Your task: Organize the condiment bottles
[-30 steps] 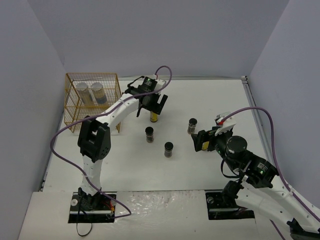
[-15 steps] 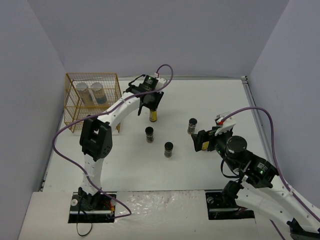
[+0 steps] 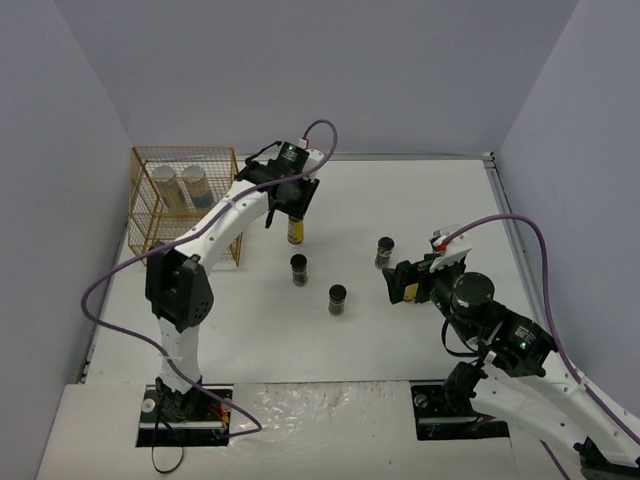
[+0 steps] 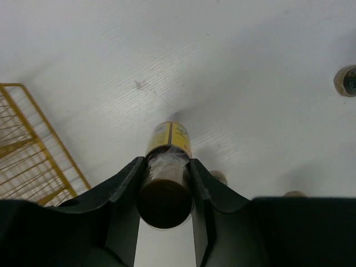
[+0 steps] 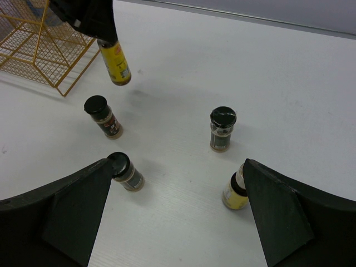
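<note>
**A:** Starting at the left, what is sitting sorted?

**B:** The wire rack [image 3: 150, 215], at ten o'clock on the table [image 3: 440, 200], is holding the two pale jars [image 3: 166, 186] side by side. Nothing else is sitting in it.

**A:** And the left arm?

**B:** The left gripper [image 4: 166, 167] is clamping the slim yellow bottle [image 3: 295, 233] just under its brown cap, at three o'clock from the rack. In the right wrist view the bottle is hanging tilted, seemingly clear of the surface. I'm guessing the rack is where it belongs.

**A:** What is waiting?

**B:** Three dark jars [image 3: 299, 269] are standing loose at six, five and three o'clock from the held bottle. The second yellow bottle [image 5: 235, 193] is standing at four o'clock, just beside one finger of the right gripper [image 5: 177, 166], which is gaping wide and gripping nothing.

**A:** So how far along?

**B:** I'm counting two of seven stowed, one in hand and four on the table awaiting pickup.
</note>
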Controlling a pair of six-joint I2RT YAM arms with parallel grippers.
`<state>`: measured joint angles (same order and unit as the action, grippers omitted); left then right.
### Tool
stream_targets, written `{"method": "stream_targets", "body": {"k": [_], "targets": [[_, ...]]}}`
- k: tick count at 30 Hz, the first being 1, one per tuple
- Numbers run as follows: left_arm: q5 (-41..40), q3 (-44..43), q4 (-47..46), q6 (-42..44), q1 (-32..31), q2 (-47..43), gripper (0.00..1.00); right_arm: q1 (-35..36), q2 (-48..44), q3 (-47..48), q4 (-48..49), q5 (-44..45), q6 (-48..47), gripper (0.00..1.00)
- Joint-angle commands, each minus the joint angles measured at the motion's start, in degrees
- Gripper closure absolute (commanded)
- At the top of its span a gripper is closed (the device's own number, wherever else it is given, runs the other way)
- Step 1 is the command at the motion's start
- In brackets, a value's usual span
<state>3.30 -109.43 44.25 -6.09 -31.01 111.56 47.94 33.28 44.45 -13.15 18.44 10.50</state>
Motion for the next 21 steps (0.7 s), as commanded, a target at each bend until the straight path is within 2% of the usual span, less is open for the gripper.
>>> {"method": "stream_targets", "body": {"k": [1,4,11,17,21], "targets": [[-5.9,-10.0,6.1,-1.7,2.2,-13.4,1.00,0.0,-0.4,0.4,3.9,0.5,0.4,0.00],[-8.3,-10.9,10.6,-1.9,6.1,-17.6,1.00,0.0,-1.0,0.4,4.0,0.4,0.4,0.00],[-7.8,-10.7,13.8,-1.3,21.6,-22.9,1.00,0.1,-1.1,0.6,4.2,-0.3,0.1,0.00],[-3.5,-11.0,10.2,-1.2,34.2,-21.7,1.00,0.1,-1.1,0.6,4.4,-0.9,0.0,0.00],[-1.0,-11.4,7.0,-1.1,38.4,-19.6,1.00,0.1,-1.1,0.4,4.4,-1.3,0.1,0.00]]}}
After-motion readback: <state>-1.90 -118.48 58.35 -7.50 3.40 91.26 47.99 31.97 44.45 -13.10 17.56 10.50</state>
